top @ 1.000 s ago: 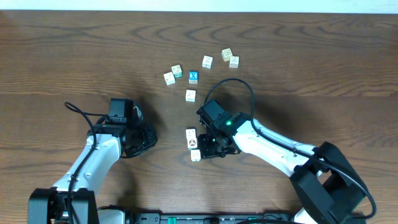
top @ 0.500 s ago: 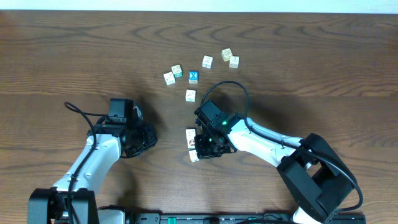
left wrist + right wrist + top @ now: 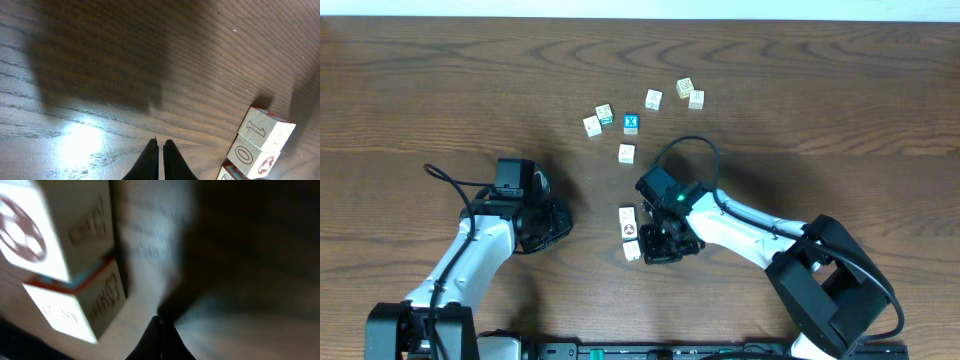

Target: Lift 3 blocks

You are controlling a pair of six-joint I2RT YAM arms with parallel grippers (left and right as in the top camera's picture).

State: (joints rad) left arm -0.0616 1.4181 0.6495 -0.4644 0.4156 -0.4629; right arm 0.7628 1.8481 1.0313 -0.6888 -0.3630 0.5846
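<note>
**Both pincers pressed together, empty, on either side of the row of blocks**

The right gripper (image 3: pixel 160 325) has its fingers pressed together and pinches nothing. Its tips stand just to the right of the row of three blocks (image 3: pixel 631 231), near the lower end of the row. In the right wrist view a narrow strip of the table (image 3: pixel 820 100) shows between the tips and the nearest block.

The left gripper (image 3: pixel 160 149) is also pressed together and empty. It stands to the left of the row, well apart from it.

The three blocks lie flat on the wood, one close after another. In the left wrist view one face carries a "1" and the next block an "O" beside a red ring. The pressed marks in the right wrist view are too blurred to read.

Beyond the upper end of the row lies a single pale cube (image 3: pixel 626 153). Farther on is a blue cube (image 3: pixel 631 123) with a white X, with more pale cubes scattered around it.
</note>
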